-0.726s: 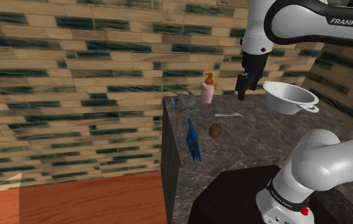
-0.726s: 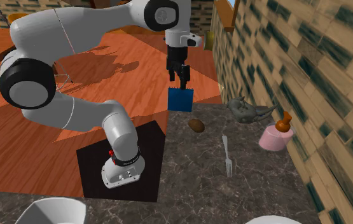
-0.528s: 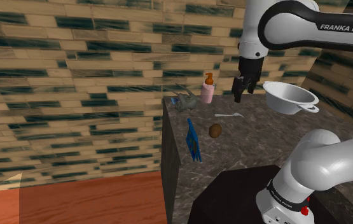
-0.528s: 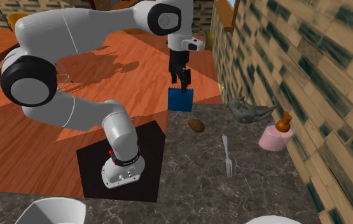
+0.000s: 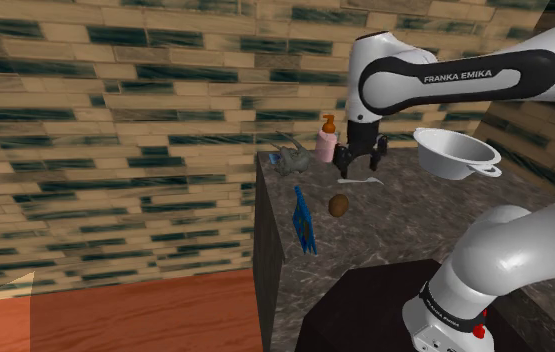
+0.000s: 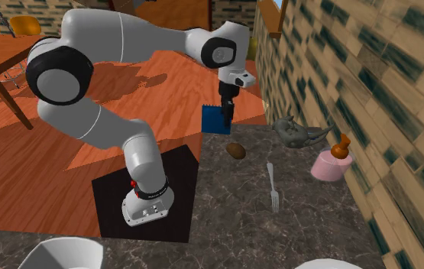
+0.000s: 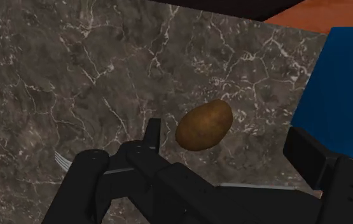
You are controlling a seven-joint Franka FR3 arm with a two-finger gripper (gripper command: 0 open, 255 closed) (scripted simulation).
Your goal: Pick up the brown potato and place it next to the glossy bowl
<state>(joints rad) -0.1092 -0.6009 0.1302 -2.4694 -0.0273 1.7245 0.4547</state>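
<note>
A brown potato [image 5: 338,206] [image 6: 236,150] lies on the dark marble counter [image 5: 405,225], near its edge. My black gripper [image 5: 357,165] [image 6: 226,118] hangs a little above it, pointing down, open and holding nothing. In the wrist view the potato [image 7: 205,125] shows between the spread fingers of the gripper [image 7: 229,143], beyond their tips and untouched. The glossy white bowl [image 5: 455,152] with small handles stands well off to the shoulder view's right of the potato.
A blue flat object [image 5: 305,222] [image 6: 216,120] stands at the counter's edge beside the potato. A fork [image 5: 362,181] [image 6: 273,187], a pink pump bottle [image 5: 326,140] [image 6: 331,163] and a grey figurine [image 5: 290,158] [image 6: 298,134] sit toward the brick wall. The counter drops to a wooden floor.
The arm has swung toward the shoulder view's left and come lower, bringing the gripper over the potato. The fingers stay apart. Nothing on the counter has moved.
</note>
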